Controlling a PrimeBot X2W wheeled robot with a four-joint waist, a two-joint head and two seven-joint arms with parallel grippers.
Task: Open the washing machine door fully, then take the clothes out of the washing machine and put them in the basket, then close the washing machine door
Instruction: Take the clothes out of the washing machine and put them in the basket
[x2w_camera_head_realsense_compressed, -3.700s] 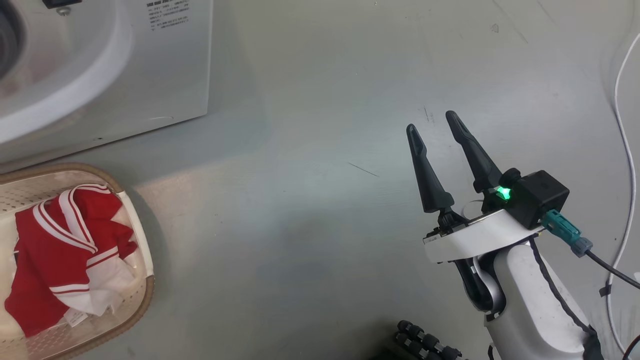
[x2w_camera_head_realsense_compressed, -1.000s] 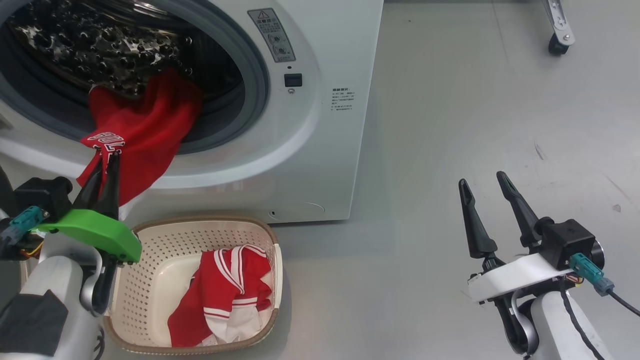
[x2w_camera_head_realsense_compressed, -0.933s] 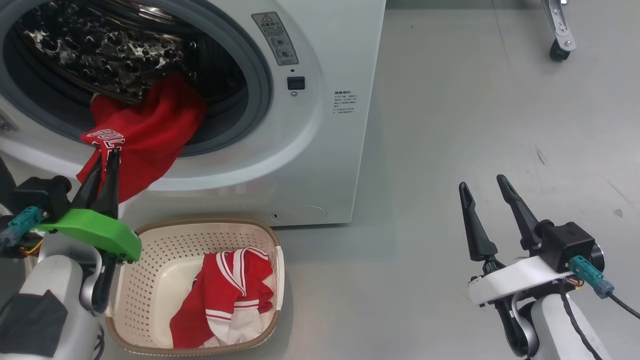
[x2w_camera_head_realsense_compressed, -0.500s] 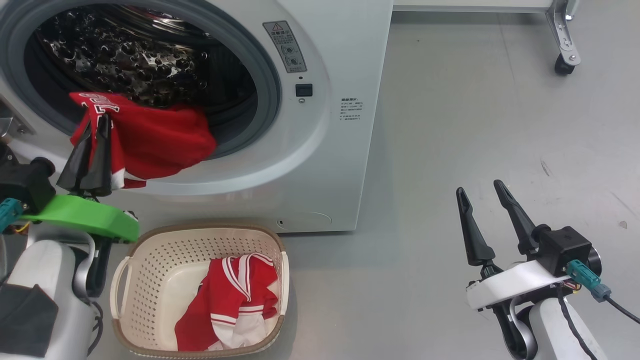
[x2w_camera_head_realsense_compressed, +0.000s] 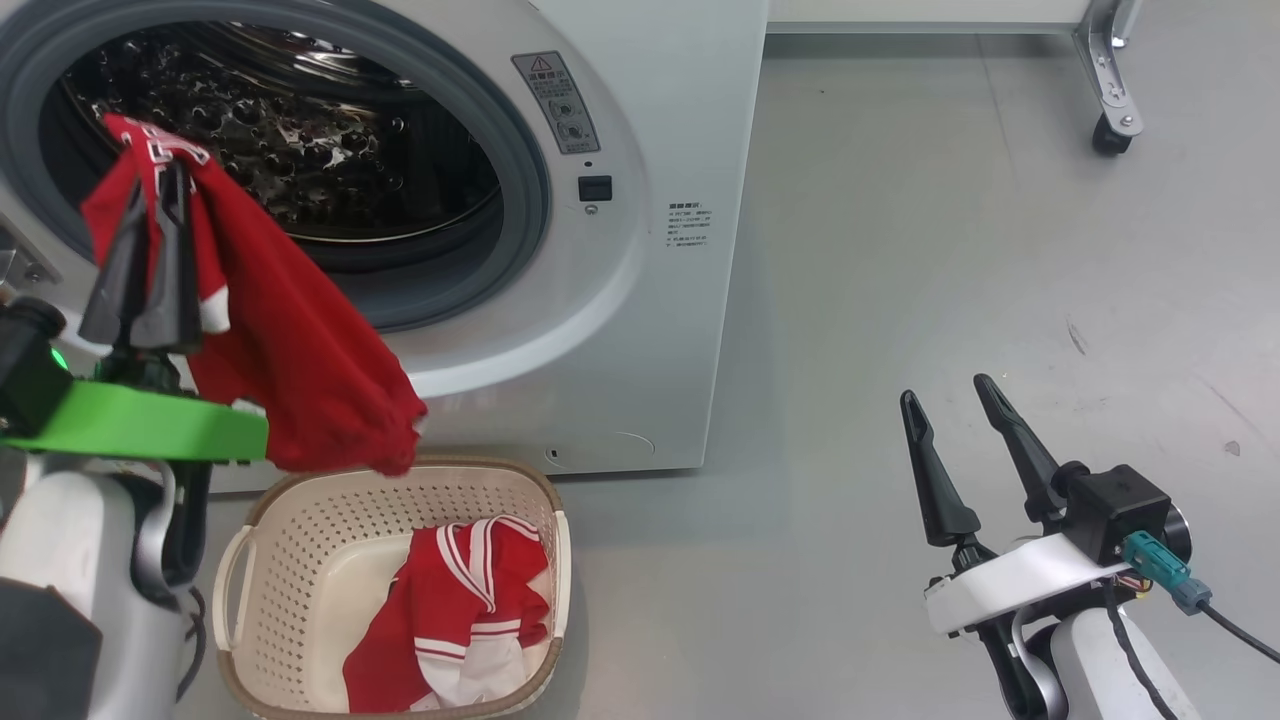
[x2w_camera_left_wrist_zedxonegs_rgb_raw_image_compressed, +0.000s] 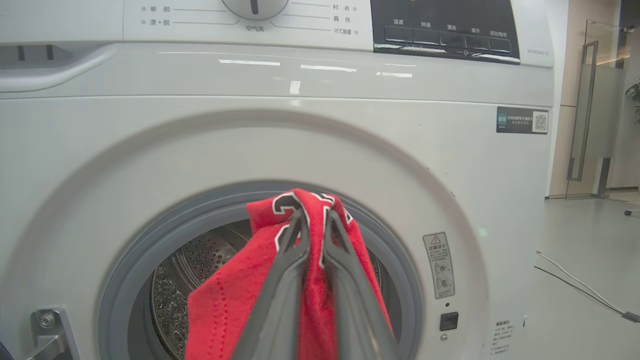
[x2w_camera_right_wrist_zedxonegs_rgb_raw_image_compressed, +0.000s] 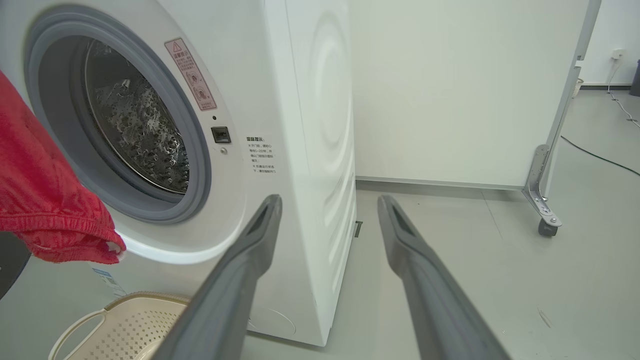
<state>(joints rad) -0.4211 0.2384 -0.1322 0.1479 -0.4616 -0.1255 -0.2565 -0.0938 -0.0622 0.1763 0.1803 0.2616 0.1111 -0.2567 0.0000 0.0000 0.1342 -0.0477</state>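
My left gripper (x2w_camera_head_realsense_compressed: 160, 190) is shut on a red garment (x2w_camera_head_realsense_compressed: 290, 370) with white lettering, held up in front of the washing machine (x2w_camera_head_realsense_compressed: 640, 300). The garment hangs clear of the grey-ringed opening, and its lower end dangles just above the basket (x2w_camera_head_realsense_compressed: 320, 560). In the left wrist view the left gripper (x2w_camera_left_wrist_zedxonegs_rgb_raw_image_compressed: 315, 216) pinches the red garment (x2w_camera_left_wrist_zedxonegs_rgb_raw_image_compressed: 230, 305) near its top fold. Red and white clothes (x2w_camera_head_realsense_compressed: 460, 610) lie in the basket. The steel drum (x2w_camera_head_realsense_compressed: 280, 150) looks empty. My right gripper (x2w_camera_head_realsense_compressed: 943, 392) stands open over the floor, holding nothing. The washing machine door is out of view.
A metal leg with a caster (x2w_camera_head_realsense_compressed: 1105, 100) stands on the grey floor at the far right, below a white panel (x2w_camera_right_wrist_zedxonegs_rgb_raw_image_compressed: 450, 90). A thin cable (x2w_camera_left_wrist_zedxonegs_rgb_raw_image_compressed: 575, 285) runs across the floor right of the machine. A door hinge (x2w_camera_left_wrist_zedxonegs_rgb_raw_image_compressed: 47, 325) sits at the opening's left edge.
My left gripper has risen with the red garment, pulling it fully out of the drum so that it hangs free above the basket. The head view shifted a lot. The right arm moved a little.
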